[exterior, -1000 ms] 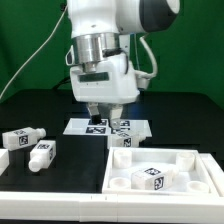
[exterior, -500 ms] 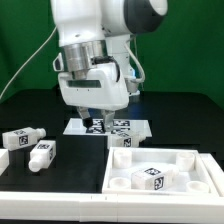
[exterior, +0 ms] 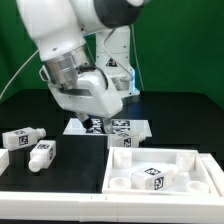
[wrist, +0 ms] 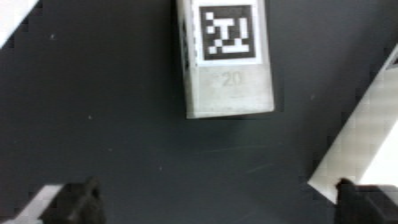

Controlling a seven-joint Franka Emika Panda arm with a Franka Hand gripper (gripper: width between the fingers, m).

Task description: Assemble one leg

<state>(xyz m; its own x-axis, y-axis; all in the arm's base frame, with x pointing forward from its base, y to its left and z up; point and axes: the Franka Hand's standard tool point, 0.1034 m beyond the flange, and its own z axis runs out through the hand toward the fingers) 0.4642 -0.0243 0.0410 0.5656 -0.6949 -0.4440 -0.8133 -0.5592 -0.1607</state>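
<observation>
My gripper point(exterior: 92, 121) hangs low over the black table, just in front of the marker board point(exterior: 135, 126), with the wrist tilted. In the wrist view the gripper point(wrist: 217, 205) is open and empty; its two dark fingertips point(wrist: 71, 202) stand wide apart over bare black table. One leg point(wrist: 230, 60), a white post with a square tag, lies ahead of the fingers and apart from them. In the exterior view two legs point(exterior: 20, 137) point(exterior: 41, 153) lie at the left. Another leg point(exterior: 121, 140) lies by the marker board's front edge.
The large white square tray-like piece point(exterior: 195, 158) with round sockets and a tagged part point(exterior: 150, 178) in it sits at the front right. A white rail point(exterior: 50, 196) runs along the table's front. A white edge point(wrist: 365, 130) shows beside the leg in the wrist view.
The arm has swung toward the exterior view's left and tilted over. The gripper has stayed low in front of the marker board and open. The legs and the tray-like piece have not moved.
</observation>
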